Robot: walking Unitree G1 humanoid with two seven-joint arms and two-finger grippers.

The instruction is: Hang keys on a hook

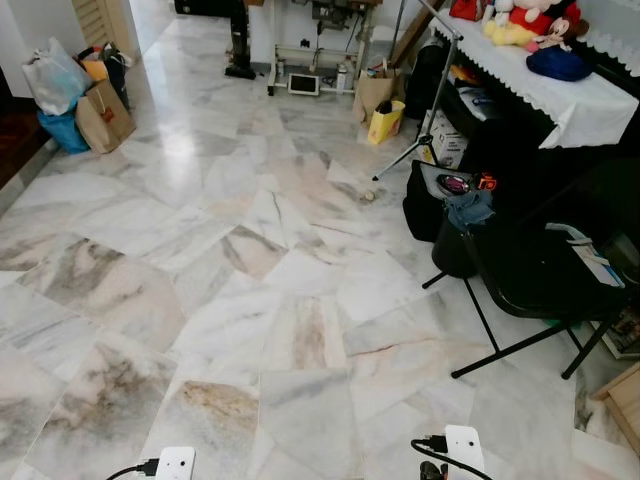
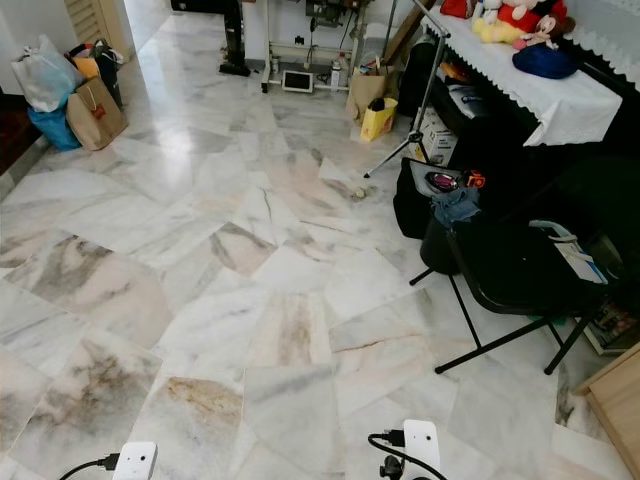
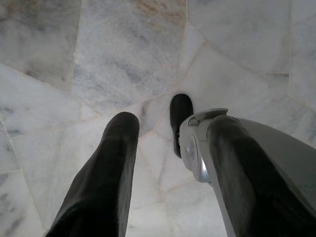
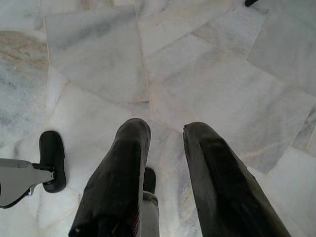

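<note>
Where the keys lie: we judge them to be the small pink-and-dark cluster (image 1: 455, 184) with an orange tag, on top of the black bag (image 1: 424, 205) beside the folding chair (image 1: 540, 275); it is too small to be sure.
Handling: if these are keys, we expect them to be light, hard and loose, a jangling bunch that swings from its ring and slips easily off smooth fingers.
Where to hold: we would pinch the ring or the tag, not a single key, so that the loop hangs free for the hook.
Hook: we cannot make one out anywhere.
Left gripper (image 3: 173, 121): fingers spread, nothing between them, pointing down at the marble floor (image 1: 250, 300).
Right gripper (image 4: 166, 126): likewise parted and empty, low at our side over the floor.
Close neighbours: a blue cloth (image 1: 468, 209) lies just beside the cluster and could catch on the ring.
In the way: the chair's thin legs spread across the floor near the bag, and a tripod (image 1: 420, 150) slants down just behind it.
Further off: a table with a white cloth (image 1: 590, 105) carrying soft toys (image 1: 530, 25), a yellow bag (image 1: 385, 122), and shopping bags (image 1: 80, 100) well apart on the left.
</note>
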